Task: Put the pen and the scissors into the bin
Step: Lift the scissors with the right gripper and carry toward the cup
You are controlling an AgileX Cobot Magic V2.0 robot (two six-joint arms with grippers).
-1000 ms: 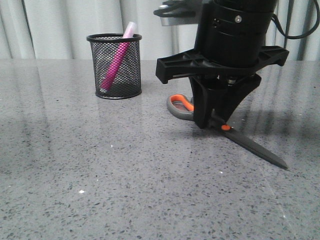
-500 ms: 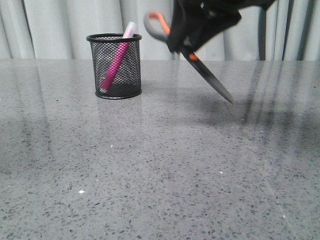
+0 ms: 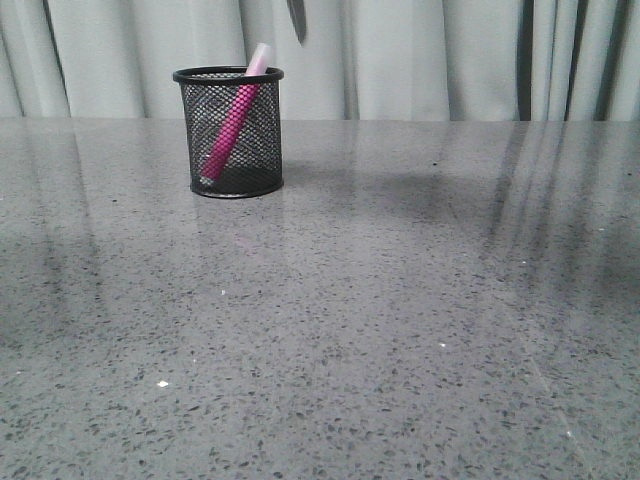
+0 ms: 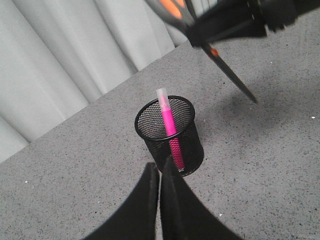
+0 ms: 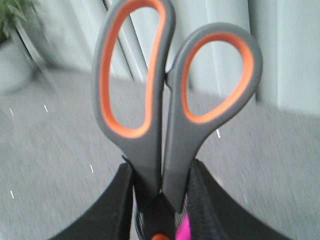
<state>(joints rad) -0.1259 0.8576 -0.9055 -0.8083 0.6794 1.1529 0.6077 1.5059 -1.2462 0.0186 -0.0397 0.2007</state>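
The black mesh bin [image 3: 228,140] stands on the grey table at the back left. The pink pen [image 3: 232,120] leans inside it, cap above the rim. My right gripper [image 5: 161,175] is shut on the scissors [image 5: 170,100], holding them below the orange-lined loops. In the front view only the dark blade tip [image 3: 297,20] shows, at the top edge, right of and above the bin. In the left wrist view the blade [image 4: 231,76] hangs in the air beside the bin [image 4: 172,137]. My left gripper [image 4: 160,164] is shut and empty, raised above the table near the bin.
The grey speckled table [image 3: 380,320] stretches to the front and right. Pale curtains [image 3: 430,55] hang behind its far edge.
My right gripper has lifted the scissors off the table and carried them up and left toward the bin. The arm has left the front view; only the blade tip remains.
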